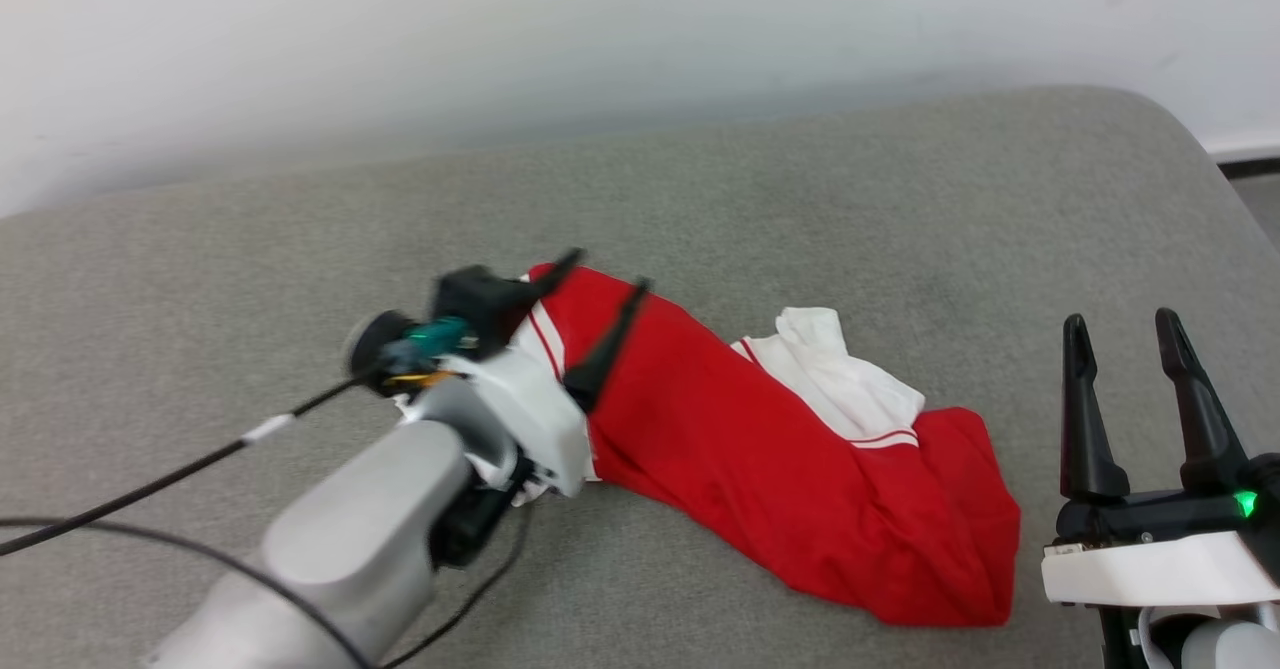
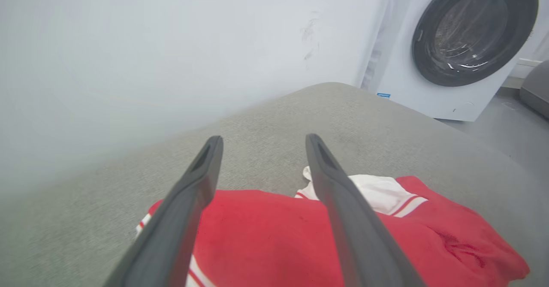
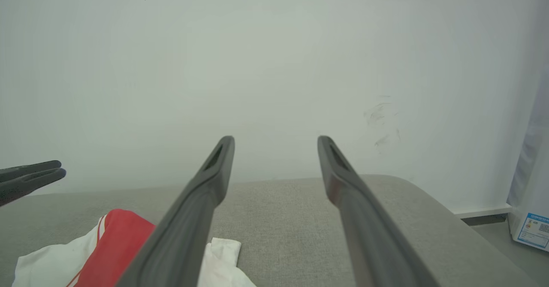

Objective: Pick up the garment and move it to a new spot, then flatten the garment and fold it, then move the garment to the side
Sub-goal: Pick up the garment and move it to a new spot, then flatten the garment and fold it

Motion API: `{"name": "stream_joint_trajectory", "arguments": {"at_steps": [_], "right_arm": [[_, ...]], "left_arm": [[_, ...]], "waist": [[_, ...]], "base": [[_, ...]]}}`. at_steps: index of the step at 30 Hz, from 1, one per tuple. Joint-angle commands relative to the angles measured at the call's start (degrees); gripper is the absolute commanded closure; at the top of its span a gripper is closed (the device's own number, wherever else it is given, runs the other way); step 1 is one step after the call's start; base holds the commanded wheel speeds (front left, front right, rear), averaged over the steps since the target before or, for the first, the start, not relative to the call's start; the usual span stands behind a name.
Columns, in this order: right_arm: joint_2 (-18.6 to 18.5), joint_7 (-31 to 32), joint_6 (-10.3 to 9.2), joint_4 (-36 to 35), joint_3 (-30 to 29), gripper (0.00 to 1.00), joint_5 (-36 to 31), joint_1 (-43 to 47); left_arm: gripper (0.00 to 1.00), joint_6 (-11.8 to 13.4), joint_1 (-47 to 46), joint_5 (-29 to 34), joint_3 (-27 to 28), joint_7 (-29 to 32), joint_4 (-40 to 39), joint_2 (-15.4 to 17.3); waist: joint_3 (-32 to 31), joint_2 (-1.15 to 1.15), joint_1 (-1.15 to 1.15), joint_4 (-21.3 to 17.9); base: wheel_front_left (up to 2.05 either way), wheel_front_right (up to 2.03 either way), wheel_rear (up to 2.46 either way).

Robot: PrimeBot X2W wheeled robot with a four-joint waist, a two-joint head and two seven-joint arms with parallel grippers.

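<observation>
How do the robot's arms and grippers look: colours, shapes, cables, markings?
The left gripper and right gripper each have two long dark tapering fingers, slotted near the tip, on a white housing. The left forearm is rounded and pale grey. Black cables run beside it, one with a white band; a teal connector sits at its wrist. A green light glows on the right base.

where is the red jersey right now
In the head view the garment lies crumpled on the grey cushion, its left end under the open left gripper, its right end near the right gripper.
</observation>
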Motion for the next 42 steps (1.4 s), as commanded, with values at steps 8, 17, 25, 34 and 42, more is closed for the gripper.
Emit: {"name": "stream_joint_trajectory", "arguments": {"at_steps": [8,17,25,34,42], "right_arm": [[0.1,-0.1,-0.02,-1.9,0.1,0.00,-0.9,2.2],[0.1,-0.1,-0.02,-2.7,0.6,0.00,-0.2,3.5],[0.1,-0.1,-0.02,-2.9,1.5,0.00,0.4,2.2],[0.1,-0.1,-0.02,-3.6,2.1,0.00,0.4,-0.5],[0.1,-0.1,-0.02,-3.7,3.2,0.00,1.1,-2.7]], "left_arm": [[0.00,8.1,16.3,4.0,22.7,-0.4,-13.5,7.4],[0.00,6.3,35.5,13.5,33.6,-0.4,-23.0,3.6],[0.00,3.9,37.6,18.1,35.7,-0.4,-22.8,0.9],[0.00,-1.5,25.5,15.7,33.8,14.3,-20.3,5.7],[0.00,-6.0,12.7,8.9,31.2,38.5,-14.2,10.4]], "waist": [[-2.9,0.00,0.00,4.2],[-3.1,0.00,0.00,4.8],[-1.8,0.00,0.00,4.3],[4.8,0.00,0.00,2.4],[9.1,0.00,0.00,1.0]], "base": [[0.00,0.00,0.00],[0.00,0.00,0.00],[0.00,0.00,0.00],[0.00,0.00,0.00],[0.00,0.00,0.00]]}}
